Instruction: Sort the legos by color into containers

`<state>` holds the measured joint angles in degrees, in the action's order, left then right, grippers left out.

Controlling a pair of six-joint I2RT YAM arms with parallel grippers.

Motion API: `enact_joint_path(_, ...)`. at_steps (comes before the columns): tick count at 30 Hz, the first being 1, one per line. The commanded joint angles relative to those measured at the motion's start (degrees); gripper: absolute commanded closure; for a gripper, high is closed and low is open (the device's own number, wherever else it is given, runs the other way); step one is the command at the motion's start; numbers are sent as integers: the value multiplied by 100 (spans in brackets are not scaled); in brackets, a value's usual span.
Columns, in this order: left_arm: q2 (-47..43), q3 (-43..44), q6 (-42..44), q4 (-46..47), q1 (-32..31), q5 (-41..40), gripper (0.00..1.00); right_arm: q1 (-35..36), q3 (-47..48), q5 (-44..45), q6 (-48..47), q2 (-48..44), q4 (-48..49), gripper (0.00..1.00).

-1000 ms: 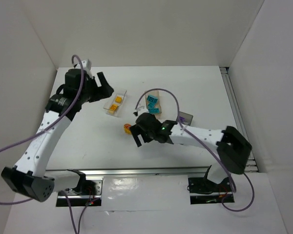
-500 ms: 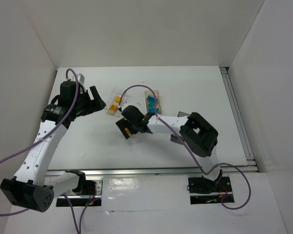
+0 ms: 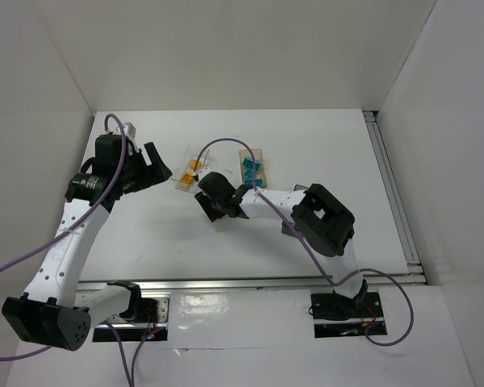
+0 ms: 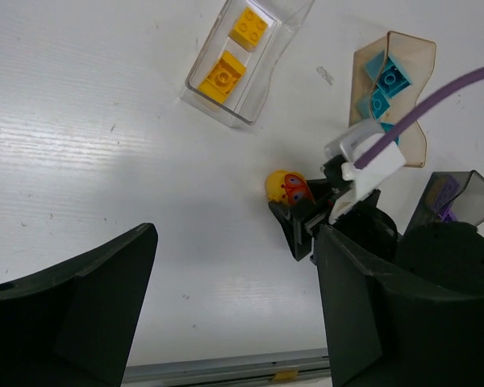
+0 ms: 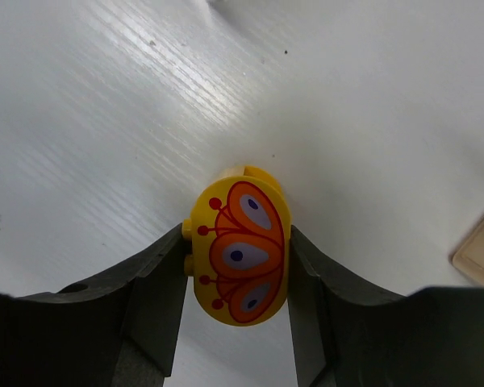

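My right gripper (image 5: 239,270) is shut on a yellow rounded lego (image 5: 240,254) with an orange printed pattern, its fingers pressed against both sides, low over the white table. From the left wrist view the same lego (image 4: 282,185) shows at the right gripper's tips, below the clear tray (image 4: 262,97) that holds two yellow bricks (image 4: 224,76). Teal bricks (image 4: 383,76) lie in the tan box (image 4: 415,56). A purple piece (image 4: 444,193) sits in the dark grey box (image 4: 476,189). My left gripper (image 4: 234,314) hangs open and holds nothing, left of the tray (image 3: 181,184).
The tan box (image 3: 258,153) lies just behind the right forearm, and the dark box is mostly hidden by that arm. A purple cable (image 4: 444,89) crosses over the tan box. White walls close the table in on three sides.
My right gripper swung left to the yellow rounded lego and shut on it. The left arm drew back a little to the left, still open.
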<state>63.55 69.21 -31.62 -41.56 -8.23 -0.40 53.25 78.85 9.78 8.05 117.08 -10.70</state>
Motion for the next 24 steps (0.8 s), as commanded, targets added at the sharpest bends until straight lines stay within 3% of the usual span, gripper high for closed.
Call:
enact_joint_path(1,-123,-13,85,78,181,84,13,71,245,366,73,-563,401,63)
enact_joint_path(8,-299,-13,24,139,427,137,13,-114,982,349,3,-642,130,63)
enact_joint_path(19,-247,-65,-29,192,585,295,13,-272,3168,349,-217,1033,25,62)
enact_joint_path(20,-307,-66,-29,192,586,295,13,-333,3389,271,-217,1202,24,59)
enact_joint_path(21,-308,-66,-29,192,586,295,13,-385,3600,270,-217,1377,-124,47)
enact_joint_path(23,-308,-66,23,140,586,295,13,-438,4312,410,-164,1844,-370,33)
enact_joint_path(24,-369,-66,24,70,586,295,13,-439,4445,411,-164,1915,-467,11)
